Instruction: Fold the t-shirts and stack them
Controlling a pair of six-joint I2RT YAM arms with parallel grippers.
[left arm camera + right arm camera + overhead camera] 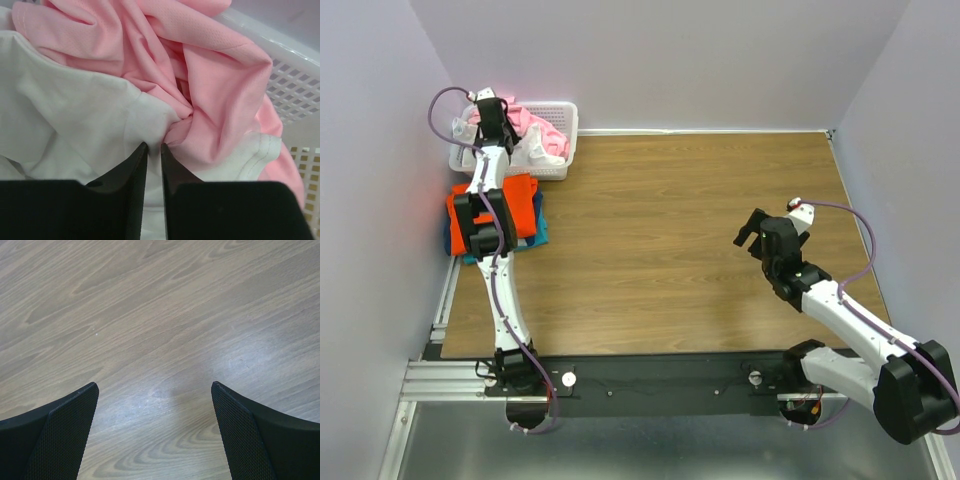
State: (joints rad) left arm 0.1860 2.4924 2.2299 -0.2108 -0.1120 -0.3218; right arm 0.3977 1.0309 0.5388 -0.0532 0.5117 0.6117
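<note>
In the far-left basket (295,85), the left gripper (154,147) pinches a fold of the white t-shirt (75,120), its jaws nearly together, beside the pink t-shirt (210,75). The right gripper (155,390) gapes wide over the table (150,300), holding nothing.

Up in the far left corner the white plastic lattice basket (566,128), wood-grain table (670,250) stretching to the right of it, pale lilac walls (700,60) on three sides, metal rail (445,378) along the near edge
</note>
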